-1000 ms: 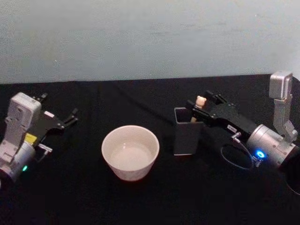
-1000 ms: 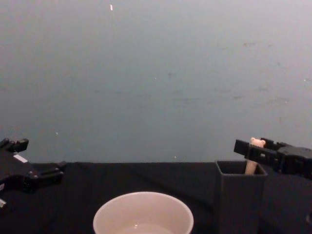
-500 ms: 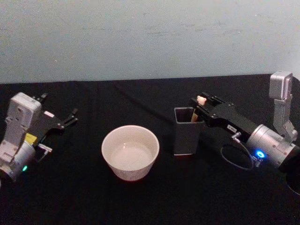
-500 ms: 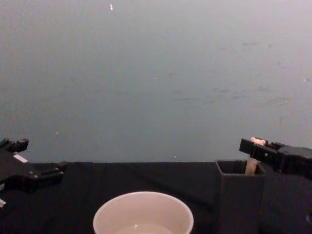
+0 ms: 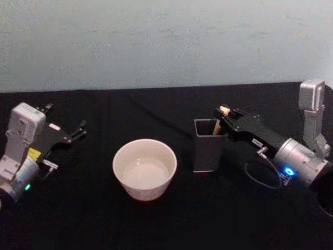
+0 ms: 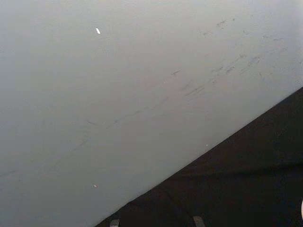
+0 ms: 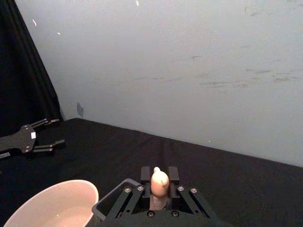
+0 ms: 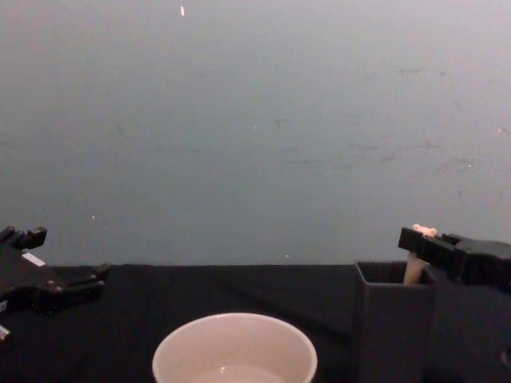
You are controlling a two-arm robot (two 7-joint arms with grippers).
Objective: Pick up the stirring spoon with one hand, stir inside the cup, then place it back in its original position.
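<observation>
The stirring spoon (image 5: 223, 110) stands in the dark grey square holder (image 5: 207, 151), its beige bear-head handle leaning towards my right arm. My right gripper (image 5: 225, 116) is shut on that handle just above the holder's rim. In the right wrist view the handle (image 7: 159, 182) sits pinched between the two fingers. In the chest view the handle top (image 8: 418, 233) pokes above the gripper (image 8: 415, 239) and the holder (image 8: 391, 327). The cream-white cup (image 5: 144, 169) stands to the holder's left, apart from it. My left gripper (image 5: 78, 130) rests open at the far left.
A black cloth (image 5: 156, 224) covers the table, with a pale wall (image 5: 156, 41) behind it. A thin cable loop (image 5: 260, 174) hangs beside the right wrist. Open cloth lies between the cup and the left gripper.
My right gripper has closed in on the spoon handle. The left arm and the cup have not moved.
</observation>
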